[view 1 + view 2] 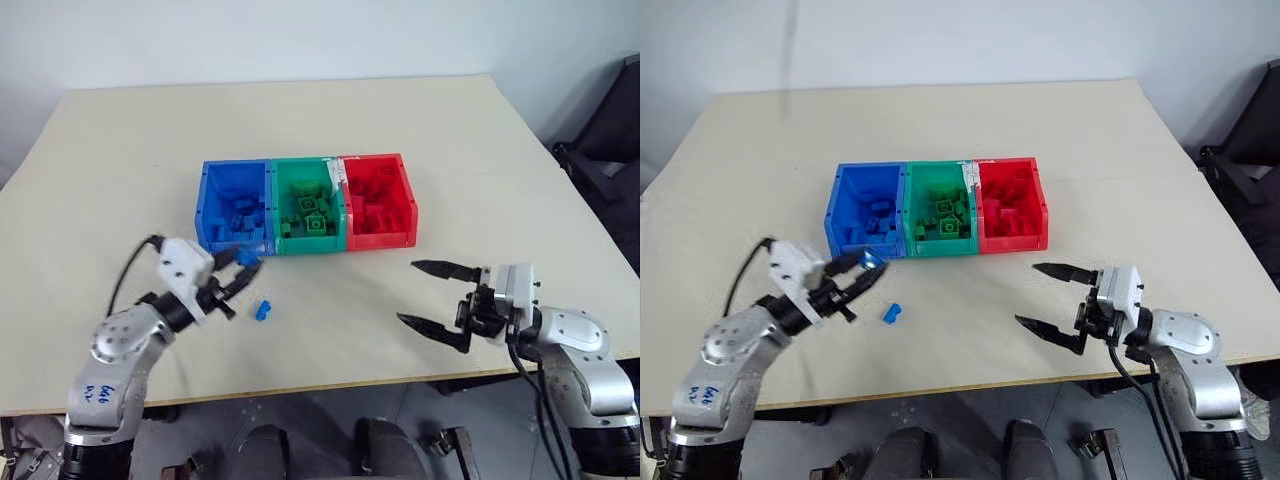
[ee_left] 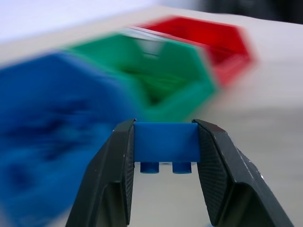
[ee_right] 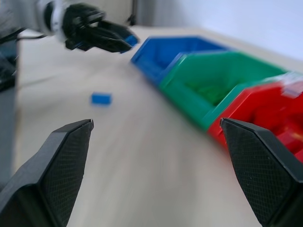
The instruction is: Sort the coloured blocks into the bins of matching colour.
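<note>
My left hand (image 1: pixel 243 272) raised off surface, pointing forward and toward my right, fingers (image 2: pixel 116 175) clamped on blue block (image 2: pixel 165 142), studs facing down. My left elbow bent, forearm angled up. My right hand (image 1: pixel 432 294) raised off surface, pointing toward my left, fingers (image 3: pixel 57 161) spread wide, nothing between them. My right wrist bent inward.

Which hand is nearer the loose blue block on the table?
Left. The left hand hangs just beside the loose blue block; the right hand is well off towards the red bin's side.
</note>
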Robot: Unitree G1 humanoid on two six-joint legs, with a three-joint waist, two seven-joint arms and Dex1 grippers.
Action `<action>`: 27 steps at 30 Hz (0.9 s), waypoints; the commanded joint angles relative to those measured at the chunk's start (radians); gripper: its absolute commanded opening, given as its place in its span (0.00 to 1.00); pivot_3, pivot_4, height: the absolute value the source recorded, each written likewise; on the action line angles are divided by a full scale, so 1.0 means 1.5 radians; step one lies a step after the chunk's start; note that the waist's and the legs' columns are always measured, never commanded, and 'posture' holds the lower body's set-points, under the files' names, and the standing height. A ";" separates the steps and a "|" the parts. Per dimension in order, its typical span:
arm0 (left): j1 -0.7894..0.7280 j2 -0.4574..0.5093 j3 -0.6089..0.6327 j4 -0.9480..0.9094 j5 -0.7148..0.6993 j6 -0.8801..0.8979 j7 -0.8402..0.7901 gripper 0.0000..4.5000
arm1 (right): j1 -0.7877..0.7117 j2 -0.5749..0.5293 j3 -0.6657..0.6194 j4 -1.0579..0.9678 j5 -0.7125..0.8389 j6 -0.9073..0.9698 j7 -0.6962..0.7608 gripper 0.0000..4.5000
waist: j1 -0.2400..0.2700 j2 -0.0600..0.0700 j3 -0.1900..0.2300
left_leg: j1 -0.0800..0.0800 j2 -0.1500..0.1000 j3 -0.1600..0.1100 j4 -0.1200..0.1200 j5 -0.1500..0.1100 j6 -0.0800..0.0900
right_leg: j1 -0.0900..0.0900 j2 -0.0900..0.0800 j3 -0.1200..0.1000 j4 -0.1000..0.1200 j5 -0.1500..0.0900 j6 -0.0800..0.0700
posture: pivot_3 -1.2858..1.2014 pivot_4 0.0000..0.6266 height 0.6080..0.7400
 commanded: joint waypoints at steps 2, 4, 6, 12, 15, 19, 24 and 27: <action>-0.108 0.033 0.015 0.089 0.032 -0.005 0.040 0.33 | -0.011 0.010 -0.013 -0.014 0.014 0.005 -0.026 1.00 | 0.002 0.000 0.000 | 0.000 -0.001 0.000 0.000 0.000 0.000 | 0.000 -0.001 0.000 0.000 0.000 0.000 | 0.52 0.24 1.00; -0.176 0.045 0.002 0.159 0.039 0.003 0.037 0.33 | -0.010 0.008 -0.013 -0.013 0.011 0.002 -0.024 1.00 | 0.001 0.000 0.000 | 0.000 -0.001 0.000 0.000 0.000 0.000 | 0.000 0.000 0.000 0.000 0.000 0.000 | 0.52 0.24 1.00; -0.211 0.049 -0.010 0.199 0.042 0.001 0.028 0.33 | -0.006 0.007 -0.012 -0.015 0.007 0.000 -0.026 1.00 | -0.002 0.000 0.000 | 0.000 -0.001 0.000 -0.001 0.000 0.000 | 0.000 0.000 0.000 0.001 0.000 0.000 | 0.52 0.24 1.00; -0.260 0.054 -0.024 0.253 0.024 0.005 -0.006 0.68 | 0.003 0.012 -0.006 -0.025 0.002 -0.004 -0.033 1.00 | -0.008 0.000 0.000 | -0.001 0.000 0.002 -0.002 0.000 0.000 | -0.002 0.000 0.000 0.001 0.000 0.001 | 0.52 0.24 1.00; -0.248 0.069 -0.018 0.246 0.031 -0.004 -0.015 0.89 | 0.003 0.013 -0.003 -0.023 0.000 -0.006 -0.033 1.00 | -0.008 0.000 0.000 | -0.001 0.000 0.002 -0.002 0.000 0.000 | -0.001 0.000 0.000 0.001 0.000 0.001 | 0.52 0.24 1.00; -0.177 0.098 0.037 0.205 -0.009 -0.016 -0.063 0.99 | -0.009 0.008 0.003 -0.008 -0.004 -0.009 -0.015 1.00 | -0.015 0.000 0.000 | -0.001 0.000 0.002 -0.002 0.000 0.000 | -0.001 0.000 0.000 0.001 0.000 0.001 | 0.52 0.24 1.00; -0.002 0.148 0.145 0.155 -0.065 -0.089 -0.187 0.99 | -0.034 -0.020 0.016 0.030 -0.016 -0.024 0.049 1.00 | -0.024 0.000 0.000 | -0.001 0.001 0.002 -0.003 0.000 0.000 | -0.002 0.000 0.000 0.001 0.000 0.000 | 0.52 0.24 1.00; 0.110 0.169 0.209 0.151 -0.084 -0.129 -0.256 0.99 | -0.058 -0.040 0.026 0.068 -0.026 -0.040 0.098 1.00 | -0.023 0.000 0.000 | -0.001 0.001 0.002 -0.003 0.000 0.000 | -0.002 0.000 0.000 0.000 0.000 0.000 | 0.52 0.24 1.00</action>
